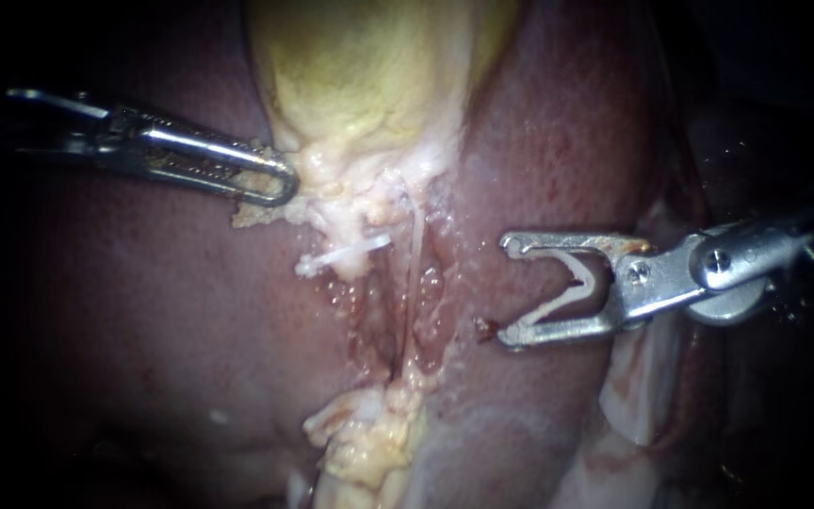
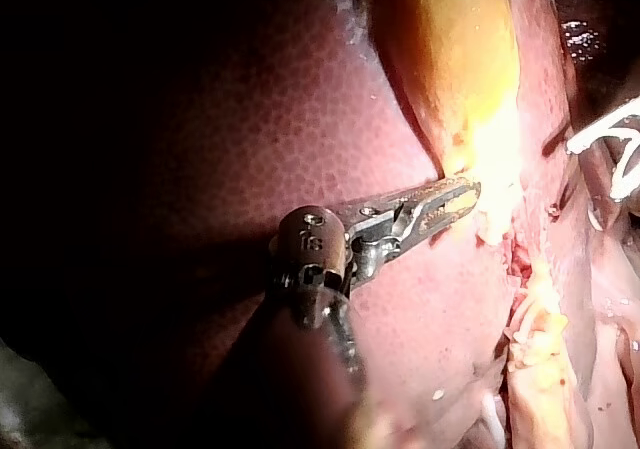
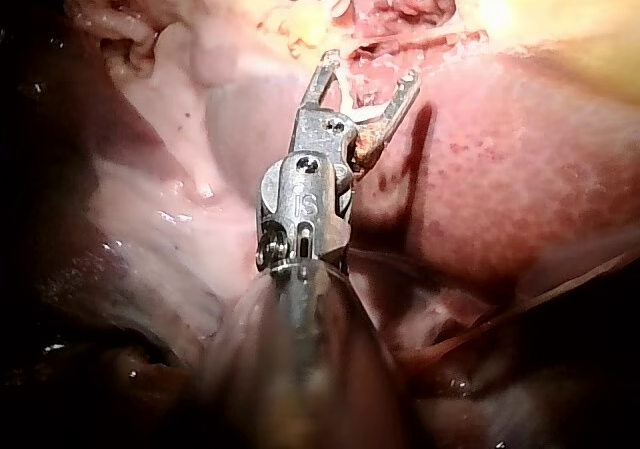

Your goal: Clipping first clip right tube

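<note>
Lining up: my right instrument (image 1: 512, 290), jaws wide holding a clip (image 1: 562, 296), sits near the right tube (image 1: 415, 236). Gotta straddle it squarely while my left instrument (image 1: 275, 184) grips the gallbladder (image 1: 369, 75).

Surgical setting: liver (image 1: 143, 330), gallbladder (image 1: 369, 75), left instrument (image 1: 280, 184), right instrument (image 1: 511, 290) holding a clip (image 1: 558, 300).
</note>
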Controlling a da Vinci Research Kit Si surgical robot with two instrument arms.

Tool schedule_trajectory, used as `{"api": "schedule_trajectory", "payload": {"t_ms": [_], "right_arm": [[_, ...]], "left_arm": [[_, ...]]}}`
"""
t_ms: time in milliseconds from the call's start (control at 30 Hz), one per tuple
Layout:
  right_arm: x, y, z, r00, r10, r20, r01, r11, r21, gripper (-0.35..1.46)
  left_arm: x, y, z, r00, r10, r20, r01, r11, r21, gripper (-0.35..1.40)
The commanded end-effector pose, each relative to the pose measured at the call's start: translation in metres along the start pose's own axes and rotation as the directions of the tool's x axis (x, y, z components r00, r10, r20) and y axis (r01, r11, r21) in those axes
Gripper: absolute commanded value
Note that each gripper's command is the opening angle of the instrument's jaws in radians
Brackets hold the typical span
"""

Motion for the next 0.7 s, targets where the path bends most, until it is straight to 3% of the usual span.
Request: {"api": "schedule_trajectory", "payload": {"t_ms": [33,233,400,700], "right_arm": [[0.0,0.0,0.0,1.0,0.001,0.0,-0.001,1.0,0.0,0.5],[0.0,0.0,0.0,1.0,0.001,0.0,-0.001,1.0,0.0,0.5],[0.0,0.0,0.0,1.0,-0.005,0.0,0.005,1.0,-0.001,0.5],[0.0001,0.0,0.0002,1.0,-0.005,-0.003,0.005,1.0,0.013,0.5]], "left_arm": [[0.0001,0.0,-0.0002,1.0,-0.001,0.0,0.001,1.0,-0.001,-0.35],[0.0019,0.0013,-0.0042,0.9999,-0.014,-0.003,0.014,1.0,-0.002,-0.35],[0.0042,0.0022,-0.0081,0.9992,-0.016,-0.036,0.017,1.0,0.01,-0.35],[0.0045,0.0025,-0.0086,0.9989,-0.009,-0.045,0.009,1.0,0.013,-0.35]]}}
